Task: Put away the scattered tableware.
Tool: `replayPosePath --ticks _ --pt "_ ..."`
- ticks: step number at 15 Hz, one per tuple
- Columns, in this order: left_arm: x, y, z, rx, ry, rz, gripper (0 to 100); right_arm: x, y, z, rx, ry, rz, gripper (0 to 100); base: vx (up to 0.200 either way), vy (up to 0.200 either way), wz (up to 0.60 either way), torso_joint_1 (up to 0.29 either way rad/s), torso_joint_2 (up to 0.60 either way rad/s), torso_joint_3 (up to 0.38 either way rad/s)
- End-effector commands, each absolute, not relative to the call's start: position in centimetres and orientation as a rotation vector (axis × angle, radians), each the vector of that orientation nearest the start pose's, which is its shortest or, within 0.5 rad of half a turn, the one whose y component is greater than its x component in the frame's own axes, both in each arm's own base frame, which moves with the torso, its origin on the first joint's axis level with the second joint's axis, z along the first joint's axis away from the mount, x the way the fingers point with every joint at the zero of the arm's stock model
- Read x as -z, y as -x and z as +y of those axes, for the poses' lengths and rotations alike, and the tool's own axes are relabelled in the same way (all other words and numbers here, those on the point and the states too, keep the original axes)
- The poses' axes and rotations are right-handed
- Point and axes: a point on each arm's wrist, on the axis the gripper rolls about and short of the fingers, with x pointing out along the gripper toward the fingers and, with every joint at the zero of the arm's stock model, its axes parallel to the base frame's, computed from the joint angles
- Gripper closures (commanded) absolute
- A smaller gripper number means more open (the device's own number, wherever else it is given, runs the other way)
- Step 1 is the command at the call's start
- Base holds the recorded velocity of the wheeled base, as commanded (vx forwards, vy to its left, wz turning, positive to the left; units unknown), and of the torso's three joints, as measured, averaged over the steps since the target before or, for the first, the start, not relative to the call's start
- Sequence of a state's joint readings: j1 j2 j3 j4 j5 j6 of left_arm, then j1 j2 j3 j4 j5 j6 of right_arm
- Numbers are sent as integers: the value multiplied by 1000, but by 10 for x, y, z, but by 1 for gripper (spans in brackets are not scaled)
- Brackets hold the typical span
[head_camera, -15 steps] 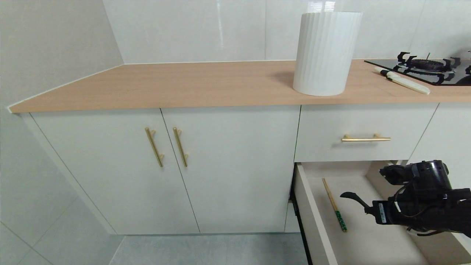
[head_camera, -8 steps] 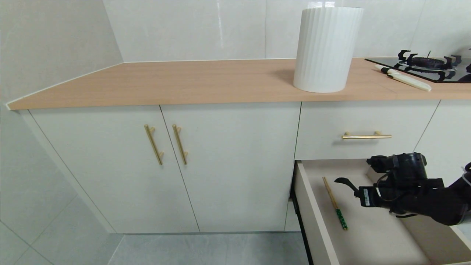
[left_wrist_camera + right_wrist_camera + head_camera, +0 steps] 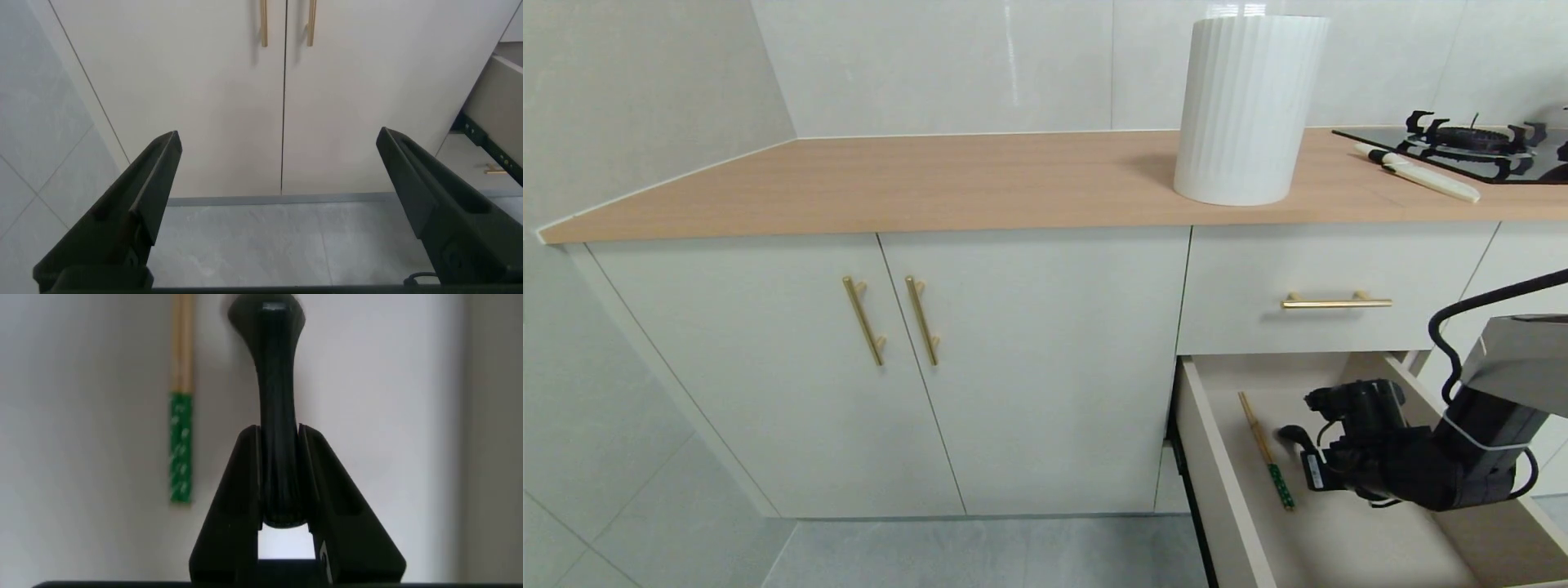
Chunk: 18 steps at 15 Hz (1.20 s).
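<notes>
Open lower drawer (image 3: 1215, 457), pulled out under the right part of the worktop (image 3: 915, 184).

Right gripper (image 3: 1313, 467) is inside the drawer, over the middle of its floor. Its fingers are clamped on the handle of a black spoon (image 3: 272, 351). The spoon's bowl end points toward the drawer's back wall. Contact between spoon and drawer floor: cannot tell.

Chopsticks (image 3: 1264, 451), wooden with a green patterned end, lie flat on the drawer floor near its left wall. They run back to front, green end toward the front. The spoon's bowl end is just beside them, not touching.

Left gripper (image 3: 278, 143) has its fingers spread wide, with nothing between them. It faces the double cabinet doors (image 3: 286, 90) with two gold bar handles (image 3: 263, 23), above the grey floor tiles.

On the worktop: a white ribbed canister (image 3: 1245, 106) stands upright near the front edge, above the closed upper drawer (image 3: 1339, 269). A cream-coloured knife (image 3: 1417, 173) lies at the near edge of the black gas hob (image 3: 1470, 155), toward the worktop's right end.
</notes>
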State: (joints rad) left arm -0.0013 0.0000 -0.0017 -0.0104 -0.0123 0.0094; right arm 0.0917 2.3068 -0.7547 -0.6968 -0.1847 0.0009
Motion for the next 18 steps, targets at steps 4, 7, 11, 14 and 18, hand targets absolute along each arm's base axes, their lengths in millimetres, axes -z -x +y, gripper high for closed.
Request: replayPosePath --ticks 4,7,11,14,18 --pt "-77 23 0 14 -9 -12 0 57 -346 25 38 92 910 100 0 0 0 0 0 0" --pt "-77 23 0 14 -9 -12 0 58 -347 20 50 83 909 100 0 0 0 0 0 0" --pt "-77 23 0 14 -9 -12 0 57 -348 16 50 72 896 100 0 0 0 0 0 0" --pt "-77 23 0 14 -9 -12 0 57 -349 16 49 71 889 0 0 0 0 0 0 0" --pt "-77 23 0 14 -9 -12 0 55 -349 17 48 70 881 0 0 0 0 0 0 0"
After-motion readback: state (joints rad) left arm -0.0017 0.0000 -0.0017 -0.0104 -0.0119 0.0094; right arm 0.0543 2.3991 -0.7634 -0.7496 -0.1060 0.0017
